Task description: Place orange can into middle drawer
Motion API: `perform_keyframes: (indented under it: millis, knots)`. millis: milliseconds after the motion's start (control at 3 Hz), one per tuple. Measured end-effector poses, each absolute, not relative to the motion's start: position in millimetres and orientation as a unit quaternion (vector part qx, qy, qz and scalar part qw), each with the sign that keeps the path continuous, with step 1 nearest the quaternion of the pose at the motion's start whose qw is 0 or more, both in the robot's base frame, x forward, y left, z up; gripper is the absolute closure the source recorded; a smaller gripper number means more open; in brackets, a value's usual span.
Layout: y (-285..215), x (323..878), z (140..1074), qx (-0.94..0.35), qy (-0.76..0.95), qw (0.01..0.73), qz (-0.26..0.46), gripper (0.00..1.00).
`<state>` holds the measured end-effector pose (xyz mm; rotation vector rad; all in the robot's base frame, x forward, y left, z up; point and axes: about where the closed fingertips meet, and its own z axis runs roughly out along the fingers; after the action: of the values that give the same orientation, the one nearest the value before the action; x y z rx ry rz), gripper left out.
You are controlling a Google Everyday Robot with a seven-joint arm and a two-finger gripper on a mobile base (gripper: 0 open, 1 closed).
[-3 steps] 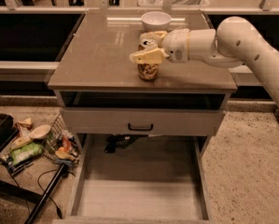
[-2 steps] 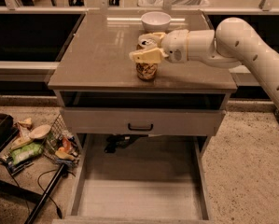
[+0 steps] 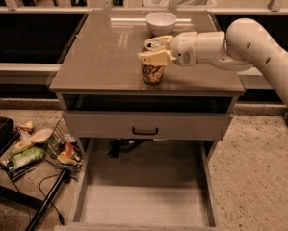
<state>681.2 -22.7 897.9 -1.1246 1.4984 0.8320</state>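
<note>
The orange can (image 3: 152, 73) stands upright on the grey tabletop (image 3: 105, 57), near its front edge, right of the middle. My gripper (image 3: 155, 49) reaches in from the right, with one finger in front of the can's silver top and one behind it, closed against it. The middle drawer (image 3: 143, 203) is pulled out wide open low at the front, below the table. Its pale plank floor is bare but for a black object at the back left.
A white bowl (image 3: 161, 22) sits at the back of the tabletop, just behind the can. A shut grey drawer front with a black handle (image 3: 145, 130) is above the open drawer. A wire basket with litter (image 3: 61, 150) and cables lie on the floor at left.
</note>
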Motion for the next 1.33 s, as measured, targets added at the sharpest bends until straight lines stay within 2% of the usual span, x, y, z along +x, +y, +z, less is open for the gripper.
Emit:
perform_keyframes:
  millis: [333,1000,1333]
  knots:
    - [-36,658,919,-0.475,0.631,0.52,0.325,1.0]
    - [-90,556,989,-0.495,0.64,0.54,0.233,1.0]
    - [-96,536,974,-0.478,0.639,0.556,0.234,1.0]
